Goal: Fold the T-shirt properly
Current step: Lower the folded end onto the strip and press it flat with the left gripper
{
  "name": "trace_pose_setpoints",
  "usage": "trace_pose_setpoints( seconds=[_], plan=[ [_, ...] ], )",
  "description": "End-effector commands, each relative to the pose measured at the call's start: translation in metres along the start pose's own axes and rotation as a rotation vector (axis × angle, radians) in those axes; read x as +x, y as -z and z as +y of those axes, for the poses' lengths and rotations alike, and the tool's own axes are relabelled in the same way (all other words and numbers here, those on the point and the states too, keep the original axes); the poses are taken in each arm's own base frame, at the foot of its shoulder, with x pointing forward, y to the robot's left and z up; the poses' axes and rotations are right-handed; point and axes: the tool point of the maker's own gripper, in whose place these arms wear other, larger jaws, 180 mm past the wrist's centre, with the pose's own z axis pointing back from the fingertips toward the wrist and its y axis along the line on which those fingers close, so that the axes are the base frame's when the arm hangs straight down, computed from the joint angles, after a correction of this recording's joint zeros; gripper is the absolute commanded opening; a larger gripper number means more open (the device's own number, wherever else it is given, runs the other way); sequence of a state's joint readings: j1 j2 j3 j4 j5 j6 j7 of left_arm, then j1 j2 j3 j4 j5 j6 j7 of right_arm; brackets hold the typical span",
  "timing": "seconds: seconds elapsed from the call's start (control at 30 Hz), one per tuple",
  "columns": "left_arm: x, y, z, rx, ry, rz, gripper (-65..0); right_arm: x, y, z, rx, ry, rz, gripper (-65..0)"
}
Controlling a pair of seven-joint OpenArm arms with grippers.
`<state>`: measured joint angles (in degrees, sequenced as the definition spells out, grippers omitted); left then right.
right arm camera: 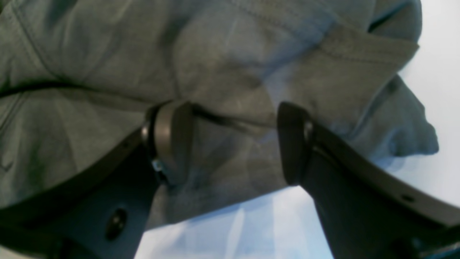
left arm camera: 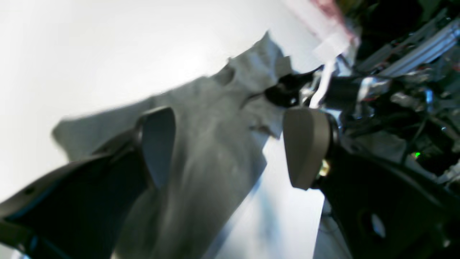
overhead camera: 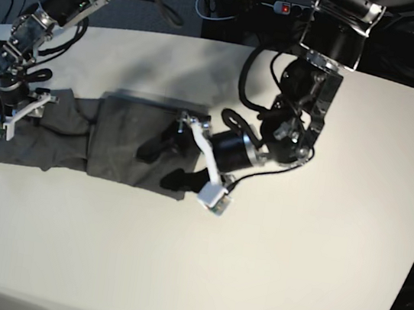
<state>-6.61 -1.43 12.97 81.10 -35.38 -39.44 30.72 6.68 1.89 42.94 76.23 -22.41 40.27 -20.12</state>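
The dark grey T-shirt lies flat on the white table, folded into a long band at the left. My left gripper is open and hovers over the shirt's right end. In the left wrist view its two pads stand wide apart with the shirt beneath them. My right gripper is open over the shirt's left end. In the right wrist view its fingers straddle bunched, hemmed fabric; I cannot tell if they touch it. The neck label is hidden.
The table's far edge runs behind both arm bases, with cables and dark equipment beyond it. Bare white tabletop stretches in front of and to the right of the shirt. The right arm's gripper shows at the far end of the shirt in the left wrist view.
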Motion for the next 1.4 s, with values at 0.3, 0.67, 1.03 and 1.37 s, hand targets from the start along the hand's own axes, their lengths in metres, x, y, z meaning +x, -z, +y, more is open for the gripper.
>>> trace_pose_setpoints(
  seconds=[0.3, 0.67, 1.03, 1.37],
  plan=[
    [0.016, 0.02, 0.013, -0.025, -0.017, -0.06, -29.6, 0.015, -0.003, -0.012, -0.028, -0.005, -0.041, -30.6],
    [-0.019, 0.03, 0.035, 0.034, 0.004, 0.055, -60.0, 0.014, -0.003, -0.013, -0.03, -0.005, -0.04, -30.6],
    [-0.066, 0.024, 0.088, 0.15, -0.154, 0.119, -60.0, 0.014, -0.003, -0.011, -0.027, -0.009, -0.039, -30.6],
    [-0.021, 0.021, 0.072, 0.093, -0.144, -0.019, -60.1, 0.014, -0.003, -0.012, -0.028, -0.01, -0.039, -30.6]
  ],
)
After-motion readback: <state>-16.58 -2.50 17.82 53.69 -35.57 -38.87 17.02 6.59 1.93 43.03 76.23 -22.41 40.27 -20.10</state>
